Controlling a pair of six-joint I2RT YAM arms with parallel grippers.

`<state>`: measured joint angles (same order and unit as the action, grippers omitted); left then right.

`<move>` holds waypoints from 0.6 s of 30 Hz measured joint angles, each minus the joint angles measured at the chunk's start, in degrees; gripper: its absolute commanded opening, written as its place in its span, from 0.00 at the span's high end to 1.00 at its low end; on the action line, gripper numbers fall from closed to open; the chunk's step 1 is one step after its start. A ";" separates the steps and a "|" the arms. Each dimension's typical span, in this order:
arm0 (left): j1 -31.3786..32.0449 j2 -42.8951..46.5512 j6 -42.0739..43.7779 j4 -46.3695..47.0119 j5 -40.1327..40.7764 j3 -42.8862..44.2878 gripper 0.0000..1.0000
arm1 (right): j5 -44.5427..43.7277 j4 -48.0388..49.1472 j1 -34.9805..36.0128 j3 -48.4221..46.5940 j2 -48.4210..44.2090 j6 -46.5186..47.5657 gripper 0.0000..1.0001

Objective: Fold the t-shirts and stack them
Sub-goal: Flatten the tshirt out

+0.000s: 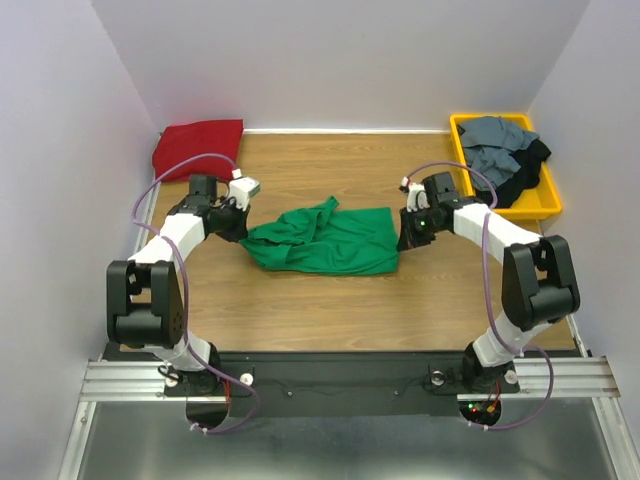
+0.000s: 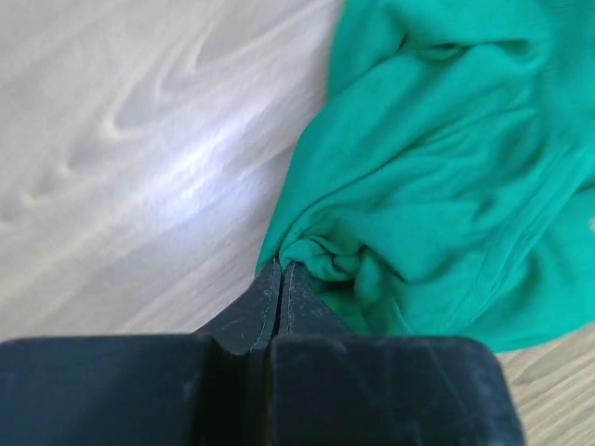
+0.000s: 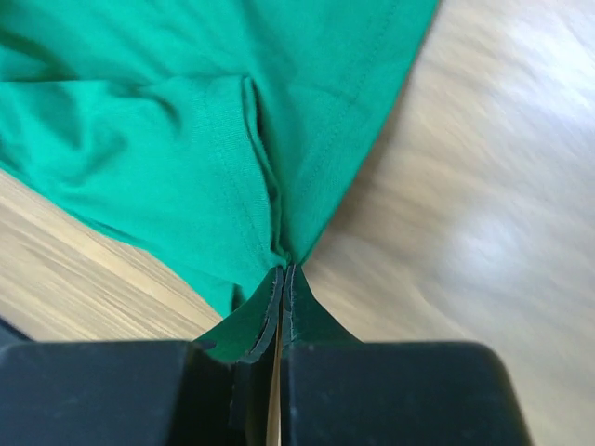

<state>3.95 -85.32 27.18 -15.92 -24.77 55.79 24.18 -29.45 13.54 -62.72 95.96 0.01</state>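
Loosely rumpled, the green t-shirt (image 1: 325,240) lies between left fingers (image 2: 264,305) and right fingers (image 3: 270,314).

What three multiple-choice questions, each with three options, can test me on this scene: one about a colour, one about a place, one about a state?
1. What colour is the tray holding the grey and black shirts? A. Blue. B. Yellow. C. White.
2. Where does the dark red shirt lie? A. At the far left corner of the table. B. In the tray. C. At the near edge.
3. How are the left fingers and right fingers? A. Both open. B. Both shut on the green shirt. C. Only one shut.

Answers: 1 B, its rim is plainly yellow; 2 A, it lies by the back wall on the left; 3 B, each wrist view shows green cloth pinched between closed fingers.
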 measured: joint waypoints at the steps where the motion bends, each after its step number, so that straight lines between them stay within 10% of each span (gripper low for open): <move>1: -1.05 -1.36 -0.26 -0.11 -0.55 0.04 1.00 | -0.74 -0.15 -0.20 0.72 -0.72 0.52 0.99; 5: -3.54 -6.73 -0.09 -1.99 -1.64 0.26 0.98 | -3.56 -1.51 -3.06 4.83 -2.62 3.63 0.99; 7: -3.63 -7.82 0.37 -3.43 -2.05 0.24 0.80 | -3.63 -2.40 -3.69 6.19 -2.64 5.22 0.99; 11: -3.76 -7.65 2.58 -5.70 -4.33 0.26 0.48 | -0.66 -7.52 -3.87 7.10 -3.50 10.43 0.47; 13: -4.50 -6.93 4.13 -7.32 -5.88 0.26 0.22 | 0.70 -10.56 -3.87 5.88 -3.80 12.68 0.36; 18: -4.92 0.57 6.62 -10.01 -9.09 2.27 0.17 | 1.03 -13.70 -3.82 0.15 -5.40 15.61 0.32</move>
<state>-0.97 -84.75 33.80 -25.93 -33.87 58.06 25.21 -43.16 9.72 -62.57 90.56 15.62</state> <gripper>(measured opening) 0.826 0.673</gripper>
